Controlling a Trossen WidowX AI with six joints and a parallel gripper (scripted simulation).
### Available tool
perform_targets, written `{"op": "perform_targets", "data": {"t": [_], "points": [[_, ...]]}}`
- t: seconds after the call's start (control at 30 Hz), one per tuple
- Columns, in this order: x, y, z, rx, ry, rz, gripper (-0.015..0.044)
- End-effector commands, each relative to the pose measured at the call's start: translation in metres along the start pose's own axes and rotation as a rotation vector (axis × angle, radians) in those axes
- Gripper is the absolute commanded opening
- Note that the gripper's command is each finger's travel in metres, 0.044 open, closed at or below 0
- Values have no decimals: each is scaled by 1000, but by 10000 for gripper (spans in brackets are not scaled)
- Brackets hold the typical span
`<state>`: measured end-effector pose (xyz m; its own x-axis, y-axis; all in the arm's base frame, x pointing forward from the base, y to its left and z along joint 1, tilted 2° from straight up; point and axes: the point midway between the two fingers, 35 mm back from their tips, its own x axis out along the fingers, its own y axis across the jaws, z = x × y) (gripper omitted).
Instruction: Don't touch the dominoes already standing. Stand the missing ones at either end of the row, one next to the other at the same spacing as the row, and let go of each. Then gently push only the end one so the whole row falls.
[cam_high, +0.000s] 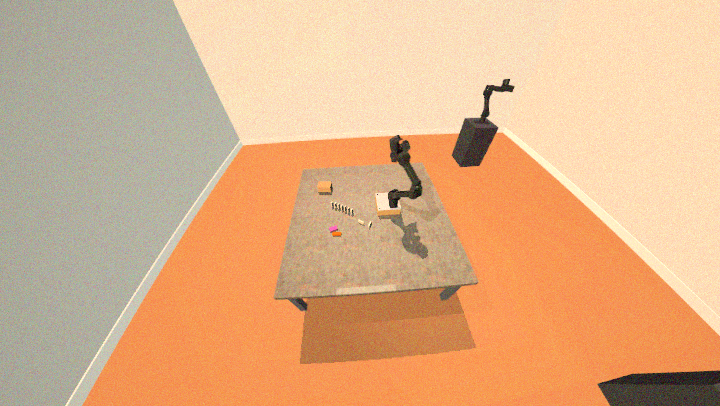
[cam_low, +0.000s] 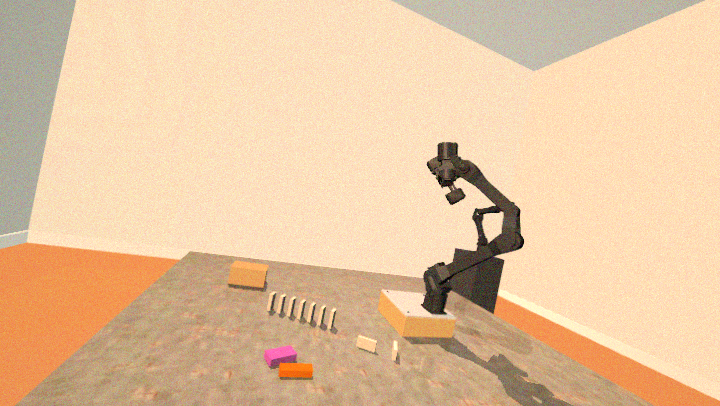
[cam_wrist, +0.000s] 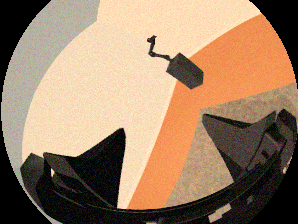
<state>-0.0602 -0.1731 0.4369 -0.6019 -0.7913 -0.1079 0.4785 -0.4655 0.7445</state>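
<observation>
Arm raised well above the tabletop (cam_low: 151, 342), jaws released and holding nothing (wrist view shows both fingers spread wide, only wall, floor and bare tabletop between them). Gripper (cam_low: 453, 194) high over the arm's tan base block (cam_low: 418, 327). Row of standing dominoes (cam_low: 301, 308) mid-tabletop. Two loose dominoes near the row's right end: one lying flat (cam_low: 366, 343), one upright (cam_low: 394, 350). Pink block (cam_low: 280, 355) and orange block (cam_low: 295, 370) sit closer to the exterior camera.
</observation>
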Motion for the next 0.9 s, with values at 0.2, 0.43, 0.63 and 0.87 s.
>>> {"op": "perform_targets", "data": {"t": [0.2, 0.43, 0.63, 0.87], "points": [[-1, 26, -64, -149, 209, 93, 440], [-38, 49, -179, -413, 564, 256, 440], [-98, 42, -266, -646, 853, 386, 440], [-187, 0, -340, -941, 1163, 518, 440]]}}
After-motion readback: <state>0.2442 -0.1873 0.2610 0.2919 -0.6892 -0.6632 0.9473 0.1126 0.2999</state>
